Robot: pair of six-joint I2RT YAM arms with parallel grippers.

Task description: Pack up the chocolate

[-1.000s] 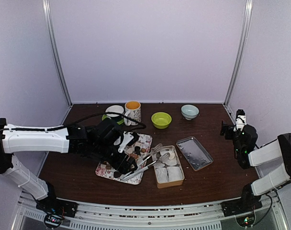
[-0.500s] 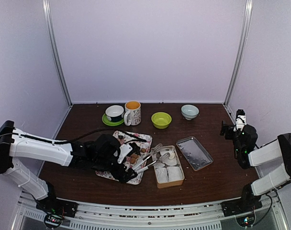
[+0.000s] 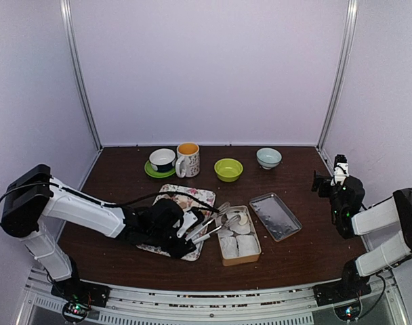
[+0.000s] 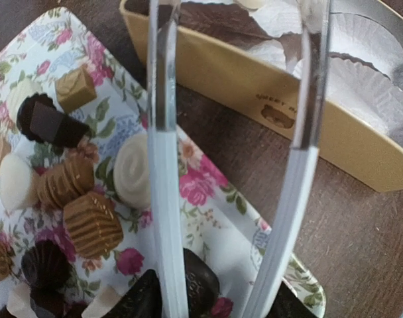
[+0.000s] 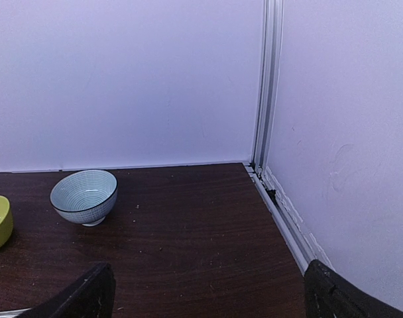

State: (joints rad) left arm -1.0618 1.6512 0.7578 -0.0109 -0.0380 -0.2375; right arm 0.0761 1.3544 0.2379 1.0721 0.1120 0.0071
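Several chocolate pieces (image 4: pixel 89 222), dark, light brown and cream, lie on a floral tray (image 4: pixel 208 192). The tray also shows in the top view (image 3: pixel 192 195). My left gripper (image 3: pixel 181 235) hangs low over the tray's near right end, shut on metal tongs (image 3: pixel 214 221). In the left wrist view the tongs (image 4: pixel 163 165) spread in two arms from my left gripper (image 4: pixel 211 308) towards the tan tin (image 4: pixel 268 99); their tips are cut off by the frame. The tin (image 3: pixel 238 237) holds white paper cups. My right gripper (image 3: pixel 326 181) is open and empty at the far right, also in its wrist view (image 5: pixel 205 305).
A silver metal tray (image 3: pixel 275 215) lies right of the tin. At the back stand a cup on a green saucer (image 3: pixel 162 161), a floral mug (image 3: pixel 188 158), a green bowl (image 3: pixel 228 169) and a blue-white bowl (image 3: pixel 268 158), seen also from the right wrist (image 5: pixel 84 196).
My left arm has dropped, bringing the gripper lower over the tray, still holding the tongs. The right arm has not moved.
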